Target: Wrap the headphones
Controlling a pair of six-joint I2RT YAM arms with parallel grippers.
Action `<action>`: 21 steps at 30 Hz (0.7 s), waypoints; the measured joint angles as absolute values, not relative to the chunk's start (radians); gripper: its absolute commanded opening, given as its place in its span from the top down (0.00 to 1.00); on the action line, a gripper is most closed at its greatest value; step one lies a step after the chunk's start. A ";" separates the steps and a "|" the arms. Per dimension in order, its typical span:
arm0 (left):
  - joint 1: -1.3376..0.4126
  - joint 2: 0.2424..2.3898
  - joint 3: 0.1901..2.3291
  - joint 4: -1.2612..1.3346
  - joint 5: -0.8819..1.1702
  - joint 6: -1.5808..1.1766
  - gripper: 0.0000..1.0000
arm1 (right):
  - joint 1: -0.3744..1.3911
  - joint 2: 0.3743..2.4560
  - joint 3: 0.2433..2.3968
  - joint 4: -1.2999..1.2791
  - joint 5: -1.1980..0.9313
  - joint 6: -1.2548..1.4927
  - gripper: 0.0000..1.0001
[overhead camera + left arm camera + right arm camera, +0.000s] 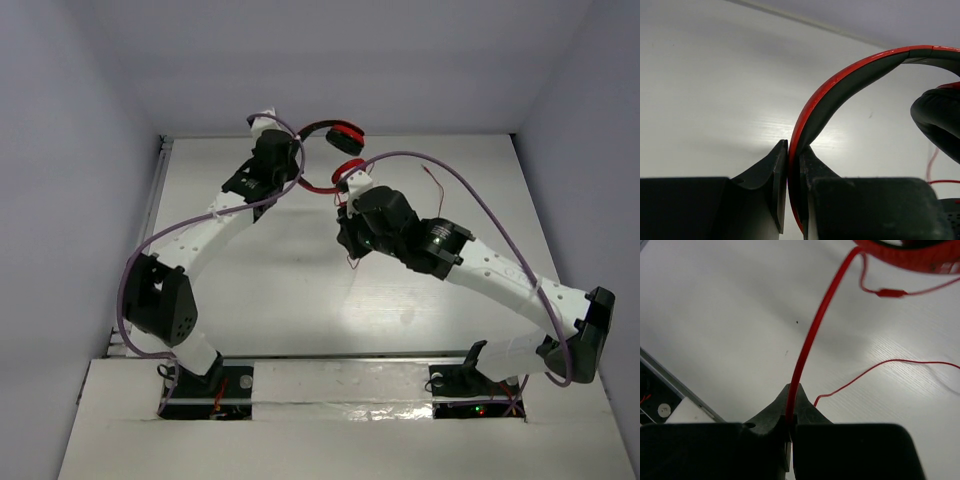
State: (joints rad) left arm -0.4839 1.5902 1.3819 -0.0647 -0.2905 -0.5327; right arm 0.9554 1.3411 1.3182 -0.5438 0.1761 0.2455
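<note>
The red headphones (341, 134) hang in the air over the far middle of the table, with one round earcup (350, 168) nearer my right arm. My left gripper (794, 150) is shut on the red-and-black headband (840, 80), which arcs up and right toward a black ear pad (940, 120). My right gripper (791, 392) is shut on the thin red cable (815, 325). From the jaws the cable runs taut up to the red earcup (910, 252). A looser length of cable (880, 365) lies curled on the table to the right.
Thick purple robot cables (470, 185) loop over both arms. The white table (280, 290) has a metal rail along its left edge (155, 200) and grey walls on three sides. In the right wrist view, the table's edge (670, 380) lies close on the left.
</note>
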 measured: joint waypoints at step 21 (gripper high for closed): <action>-0.628 1.551 1.375 -0.275 -0.107 -0.089 1.00 | 0.941 1.362 1.574 -0.846 0.448 0.110 1.00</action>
State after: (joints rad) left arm -0.6285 1.5513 1.3754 -0.2749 -0.1074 -0.0891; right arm 0.9409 1.3617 1.5742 -0.8463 0.4484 0.1097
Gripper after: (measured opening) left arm 0.080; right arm 0.028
